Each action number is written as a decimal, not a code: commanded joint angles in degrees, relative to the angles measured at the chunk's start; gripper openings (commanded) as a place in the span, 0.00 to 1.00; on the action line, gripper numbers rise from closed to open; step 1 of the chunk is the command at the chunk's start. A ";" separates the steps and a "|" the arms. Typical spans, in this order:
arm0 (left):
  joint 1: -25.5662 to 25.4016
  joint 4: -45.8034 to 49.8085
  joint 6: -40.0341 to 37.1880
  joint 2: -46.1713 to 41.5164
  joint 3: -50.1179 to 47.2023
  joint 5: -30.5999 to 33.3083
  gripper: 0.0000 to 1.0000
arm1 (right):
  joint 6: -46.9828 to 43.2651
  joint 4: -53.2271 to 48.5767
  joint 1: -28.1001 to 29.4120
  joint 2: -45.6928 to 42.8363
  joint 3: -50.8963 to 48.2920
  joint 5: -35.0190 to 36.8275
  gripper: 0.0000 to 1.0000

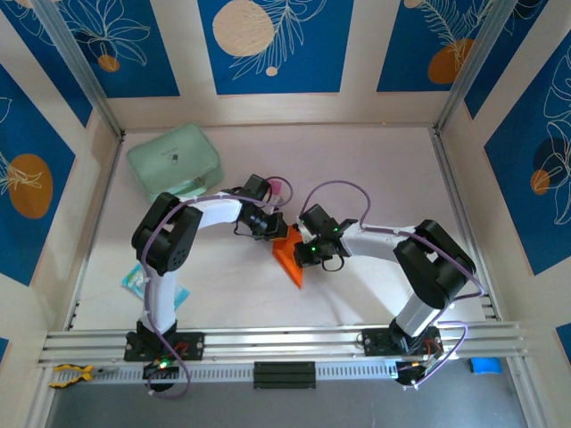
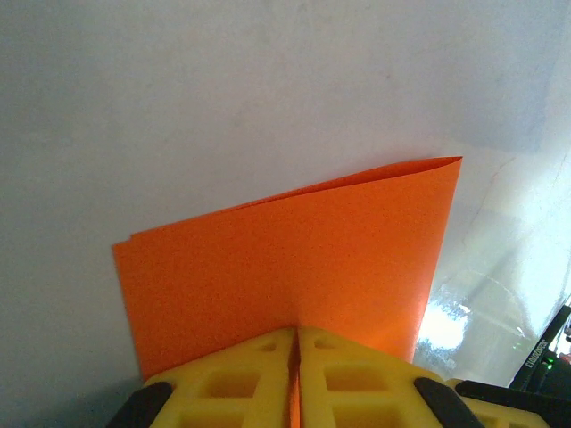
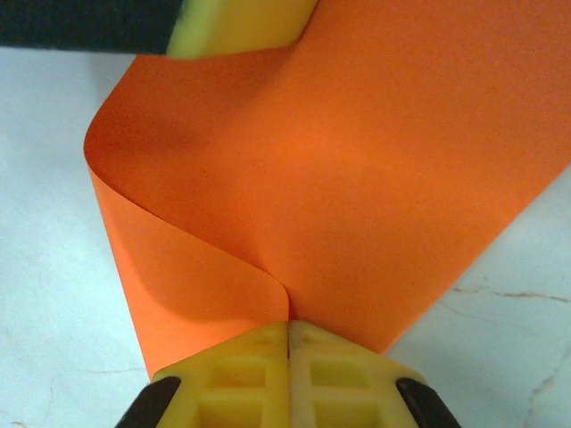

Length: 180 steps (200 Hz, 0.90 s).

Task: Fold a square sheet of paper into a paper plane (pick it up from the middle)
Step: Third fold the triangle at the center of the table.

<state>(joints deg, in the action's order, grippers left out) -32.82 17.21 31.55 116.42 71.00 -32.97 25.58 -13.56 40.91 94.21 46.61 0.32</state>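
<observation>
Both clenched on curled orange sheet [image 3: 384, 178]: left gripper [image 2: 294, 337] & right gripper [image 3: 287, 326], each pinching an edge.

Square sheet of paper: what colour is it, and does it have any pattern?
The sheet is plain bright orange, unpatterned; clearest in the right wrist view.

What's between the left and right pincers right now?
The square sheet of paper, curled over; left pincer and right pincer are both shut on it. Clearest in the right wrist view.
</observation>
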 commanded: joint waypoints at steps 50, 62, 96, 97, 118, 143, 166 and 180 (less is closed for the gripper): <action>-0.23 4.68 -0.60 -0.41 0.54 3.13 0.13 | 0.89 -1.32 0.32 1.21 -0.64 1.39 0.00; -0.25 4.61 -0.48 -0.76 0.71 3.33 0.13 | 0.97 -1.29 0.25 1.19 -0.80 1.37 0.00; -0.24 4.80 -0.60 -2.66 1.83 3.41 0.15 | 0.98 -1.12 0.17 1.06 -0.95 1.46 0.00; -0.23 4.87 -0.60 -2.72 1.89 3.47 0.15 | 0.97 -1.16 0.20 1.06 -0.97 1.49 0.00; -0.25 5.20 -0.53 -4.47 2.26 4.76 0.21 | 0.99 -0.74 0.22 1.06 -1.15 1.30 0.00; -0.21 5.52 -0.44 -7.09 1.63 6.62 0.29 | 0.36 -0.81 0.19 1.20 -0.95 1.01 0.00; -0.13 5.68 0.24 -9.88 -0.54 9.02 0.31 | 0.26 -0.85 -0.07 1.22 -0.99 0.91 0.00; -0.03 5.29 0.74 -11.78 -2.40 9.93 0.31 | 0.43 -0.68 -0.01 1.15 -1.16 0.84 0.00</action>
<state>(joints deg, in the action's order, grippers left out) -32.80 21.23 31.57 108.79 71.22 -26.17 25.98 -13.08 40.88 94.21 46.50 0.69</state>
